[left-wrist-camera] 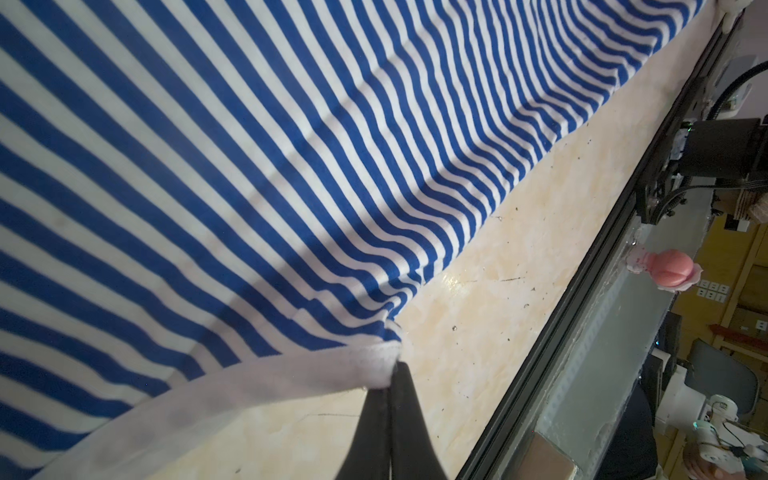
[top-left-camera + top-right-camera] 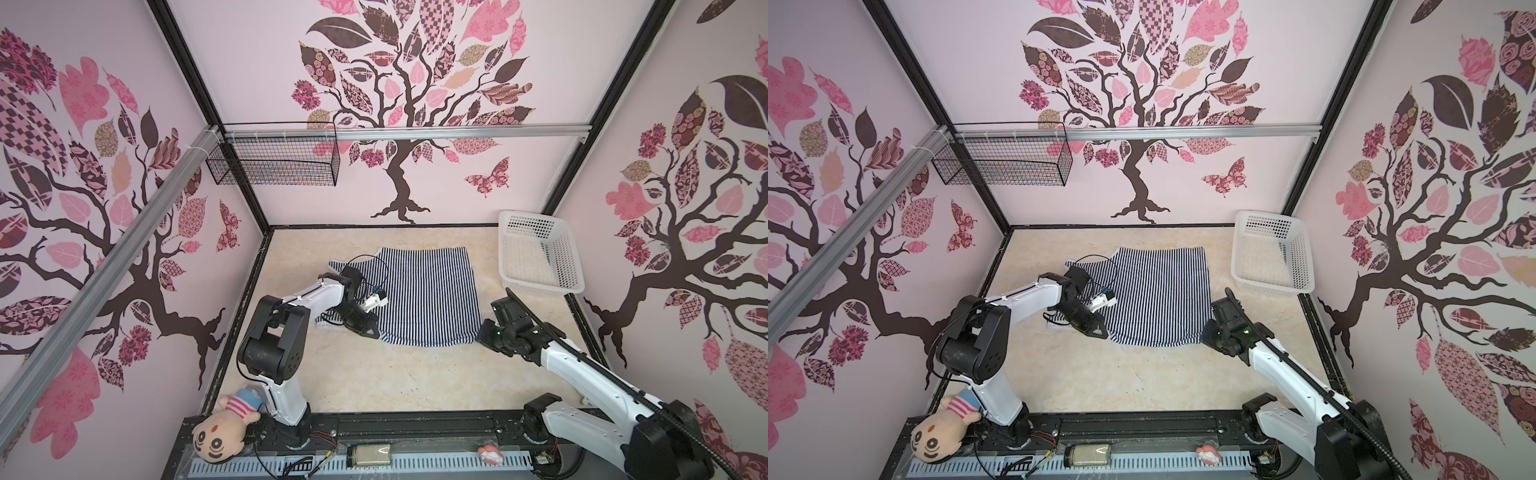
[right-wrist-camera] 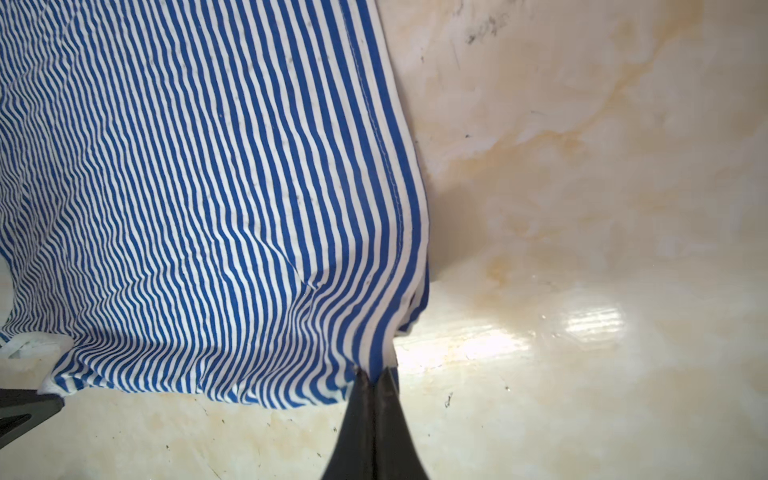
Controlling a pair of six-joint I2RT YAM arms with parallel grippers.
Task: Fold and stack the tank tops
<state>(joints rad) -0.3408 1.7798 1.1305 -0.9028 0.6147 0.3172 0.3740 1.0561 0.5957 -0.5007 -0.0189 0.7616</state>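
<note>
The left end effector has its jaws pressed together on the white edging of the tank top, pinching the band at the near corner of the garment. The right end effector is likewise closed, gripping the opposite near corner at the stitched hem, where the striped cloth bunches into the jaws.

In both top views the tank top lies spread on the desk, stretching away from the two end effectors and spanning the gap between them, with its near edge pulled into a slight curve. The left end effector sits at the garment's left near edge and the right one at its right near corner.

A white basket stands beyond the right end effector, apart from the cloth. A plush doll lies well behind the left end effector, beside that arm's base.
</note>
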